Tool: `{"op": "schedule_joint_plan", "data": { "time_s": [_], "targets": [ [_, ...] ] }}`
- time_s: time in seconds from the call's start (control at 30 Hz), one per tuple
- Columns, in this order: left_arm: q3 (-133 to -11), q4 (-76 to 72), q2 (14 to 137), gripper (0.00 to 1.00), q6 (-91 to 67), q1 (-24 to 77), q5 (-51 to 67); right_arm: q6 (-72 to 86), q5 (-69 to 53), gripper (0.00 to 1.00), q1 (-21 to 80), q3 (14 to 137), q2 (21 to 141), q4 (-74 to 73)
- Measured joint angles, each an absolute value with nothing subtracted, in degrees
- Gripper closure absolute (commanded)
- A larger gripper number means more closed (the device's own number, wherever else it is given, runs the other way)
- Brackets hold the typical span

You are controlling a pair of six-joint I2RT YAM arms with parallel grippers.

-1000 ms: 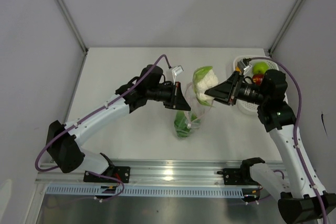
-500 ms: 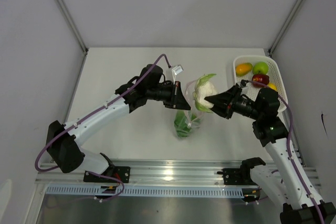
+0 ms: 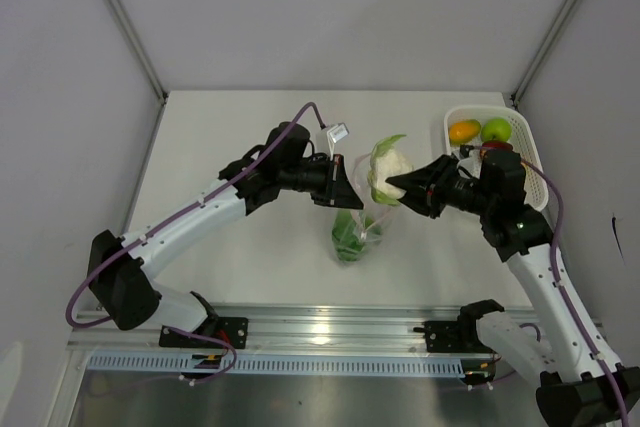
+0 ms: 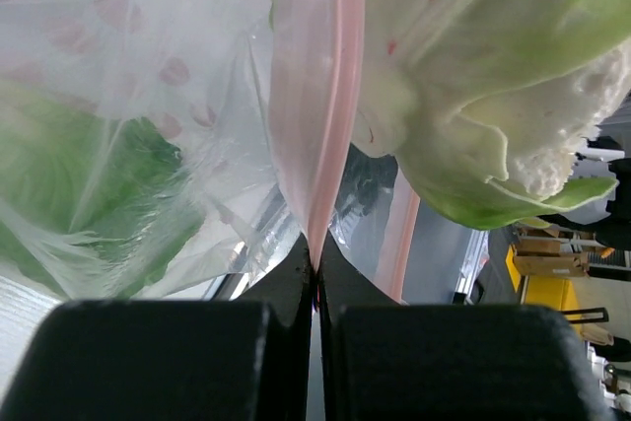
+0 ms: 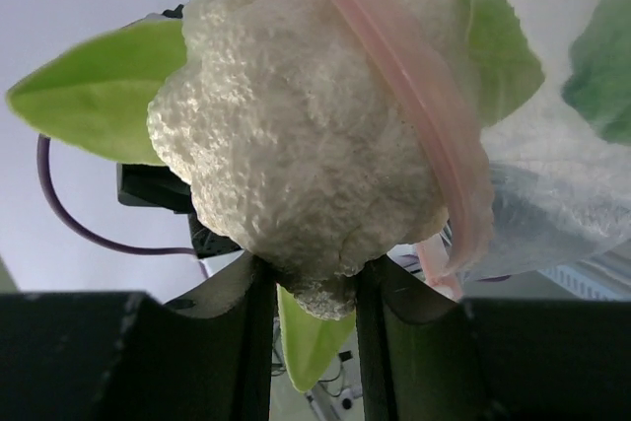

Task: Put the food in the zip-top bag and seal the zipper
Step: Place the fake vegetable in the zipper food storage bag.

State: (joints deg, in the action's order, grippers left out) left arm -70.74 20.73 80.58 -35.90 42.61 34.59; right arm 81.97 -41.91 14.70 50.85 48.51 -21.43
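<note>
Loading the bag (image 3: 358, 227): one piece in, one at the mouth, fruit waiting

A clump of greens (image 3: 347, 242) lies in the bottom of the bag, so at least one piece of food is packed. The bag hangs over the table (image 3: 230, 147) with its low end at or near the surface. Its mouth is up and the zipper (image 4: 315, 96) is unsealed.

The cauliflower (image 3: 390, 169) is at that mouth. In the right wrist view the pink strip curves across its front, so it looks partly past the rim. I cannot tell how deep it sits. By my reading this piece is mid-insertion and not yet released.

The left gripper (image 4: 315, 268) has its fingers pressed together on the zipper strip, and this pinch holds the bag up. The right gripper (image 5: 311, 293) is clamped on the white head of the cauliflower, one finger on each side.

Further out, the basket (image 3: 530, 162) at the right edge holds an orange fruit (image 3: 463, 131), a green apple (image 3: 495, 129) and a red apple (image 3: 497, 147). The right arm partly hides the basket, so there may be more in it.

What is left, as I judge it: drop the cauliflower in, bring over each piece from the basket, then close the zipper along its whole length. The task looks well short of halfway
</note>
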Motion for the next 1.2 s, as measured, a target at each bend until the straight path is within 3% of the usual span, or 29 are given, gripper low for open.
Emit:
{"op": "schedule_joint_plan", "data": {
  "time_s": [0.47, 1.2],
  "targets": [
    [-70.7, 20.8, 79.1, 0.99, -35.5, 42.6, 34.4, 66.3, -33.6, 0.94, 21.0, 60.5, 55.6, -36.7],
    [-71.1, 22.4, 79.1, 0.99, -35.5, 42.6, 34.5, 38.7, -7.4, 0.92, 37.3, 82.4, 69.6, -60.8]
  ]
}}
